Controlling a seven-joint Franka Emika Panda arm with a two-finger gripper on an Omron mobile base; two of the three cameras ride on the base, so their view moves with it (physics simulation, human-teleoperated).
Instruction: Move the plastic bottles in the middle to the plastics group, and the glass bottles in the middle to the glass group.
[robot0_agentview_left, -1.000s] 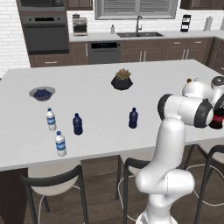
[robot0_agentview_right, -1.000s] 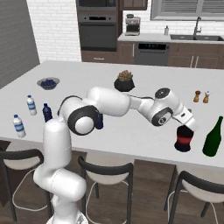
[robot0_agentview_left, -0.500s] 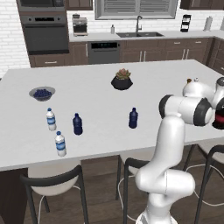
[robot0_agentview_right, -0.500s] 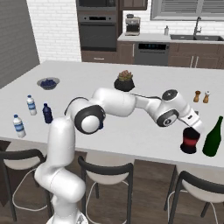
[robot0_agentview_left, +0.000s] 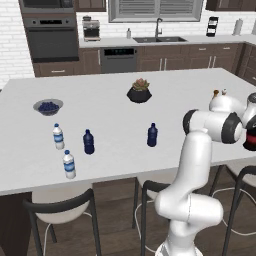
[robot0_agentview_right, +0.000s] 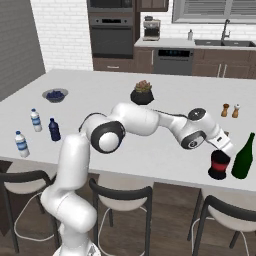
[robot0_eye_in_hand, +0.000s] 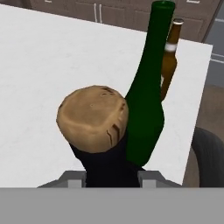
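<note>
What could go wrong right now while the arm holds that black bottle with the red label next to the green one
1. The gripper is shut on the black red-labelled bottle, right beside the tall green bottle; a sideways nudge could topple it.
2. A brown bottle stands just behind the green one and might fall with it.
3. All of them sit near the counter edge, so a knocked bottle could roll off.

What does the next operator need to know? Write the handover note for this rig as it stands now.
End effector: shut on the black red-banded bottle, at the right end of the counter, beside the green bottle and brown bottle. Cannot tell whether it rests on the counter.
Plastics, left end: two clear bottles and a navy bottle.
Done: a clear bottle appears sorted; black bottle is at the glass group.
Left: release it, then take the middle navy bottle to the plastics.
</note>
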